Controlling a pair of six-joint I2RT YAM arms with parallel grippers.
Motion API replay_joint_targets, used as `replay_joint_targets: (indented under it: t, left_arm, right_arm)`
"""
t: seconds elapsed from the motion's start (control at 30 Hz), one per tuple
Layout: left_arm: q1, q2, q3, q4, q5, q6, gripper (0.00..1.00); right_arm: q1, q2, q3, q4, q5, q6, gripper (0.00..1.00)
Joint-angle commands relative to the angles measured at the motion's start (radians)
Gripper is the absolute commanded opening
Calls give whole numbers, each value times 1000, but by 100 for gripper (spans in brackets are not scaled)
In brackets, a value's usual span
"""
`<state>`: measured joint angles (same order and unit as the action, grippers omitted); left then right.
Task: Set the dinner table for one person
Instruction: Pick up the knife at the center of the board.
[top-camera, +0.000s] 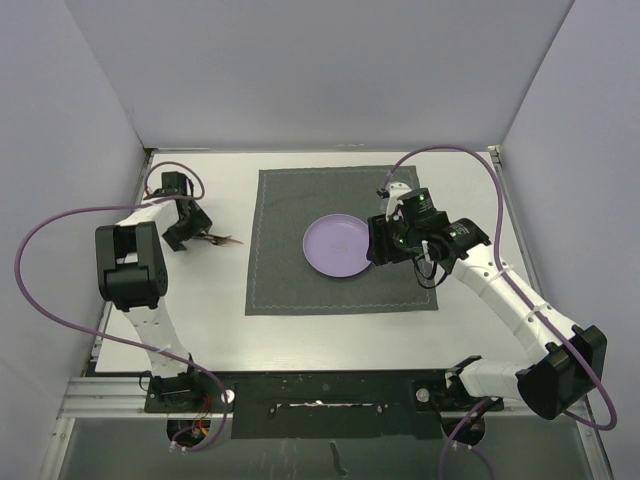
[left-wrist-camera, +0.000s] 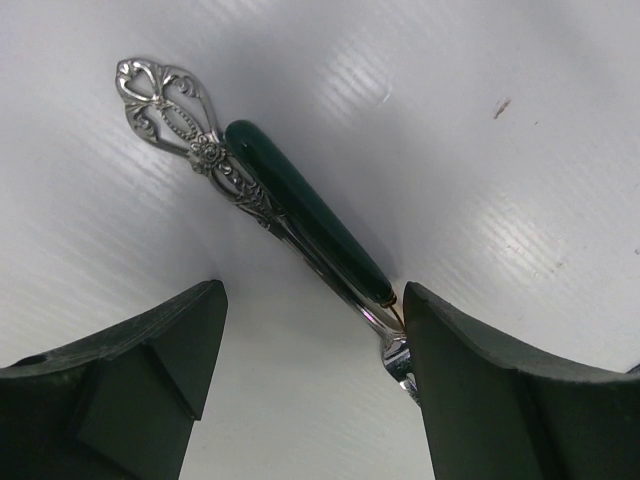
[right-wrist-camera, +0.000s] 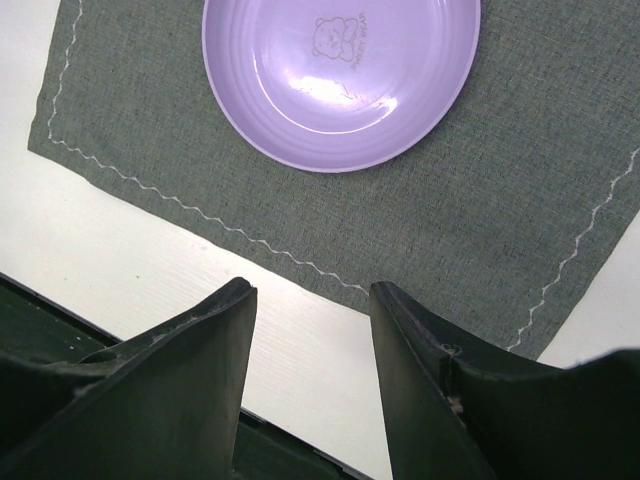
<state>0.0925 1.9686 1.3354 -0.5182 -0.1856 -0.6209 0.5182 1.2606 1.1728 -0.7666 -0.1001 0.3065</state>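
I have the plate (right-wrist-camera: 340, 70) on the placemat (top-camera: 290, 270) mid-way across the white surface (top-camera: 210, 310), but the cutlery (left-wrist-camera: 300, 215) lies unplaced off the mat's left, straddled by my left claw (left-wrist-camera: 315, 320), wide open and gripping nothing; the right claw (right-wrist-camera: 312, 300) is half-open, empty.

i saw the top view bright and even, with light coming from above. the white dinner table (top-camera: 300, 330) had only soft, pale shadows on it. on the left wrist camera the silver handle (left-wrist-camera: 170, 110) sparkled, and a grey shadow lay beside it. the dark fingers (left-wrist-camera: 130, 390) up close looked a bit fuzzy. the purple plate (right-wrist-camera: 340, 80) had a shiny white spot.
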Motion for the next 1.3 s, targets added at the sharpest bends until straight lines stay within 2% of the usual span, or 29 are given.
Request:
replay_joint_targets:
  t: [0.0, 0.33, 0.5, 0.53, 0.63, 0.83, 1.07, 1.27]
  left_arm:
    - [-14, -48, -68, -78, 14, -20, 71]
    - [-35, -116, -169, -74, -3, -23, 71]
    - [-39, -102, -178, -57, -5, -31, 65]
    - [-39, -100, -177, -51, -2, -31, 62]
    - [-39, -93, -171, -31, 13, -31, 46]
    - [-37, -81, -167, 11, 71, -19, 0]
    - [-39, -112, -191, 44, 132, -23, 0]
    - [-38, -234, -200, 25, 142, -13, 0]
  right_arm:
    - [4, 9, 5, 56, -33, 11, 49]
    - [4, 14, 4, 67, -46, 11, 49]
    - [4, 8, 4, 62, -42, 8, 49]
    - [4, 6, 4, 61, -39, 7, 49]
    - [3, 3, 5, 56, -30, 5, 49]
    - [2, 4, 5, 47, -16, 3, 49]
    - [3, 9, -5, 52, -14, 8, 49]
    - [3, 12, -5, 56, -16, 12, 49]
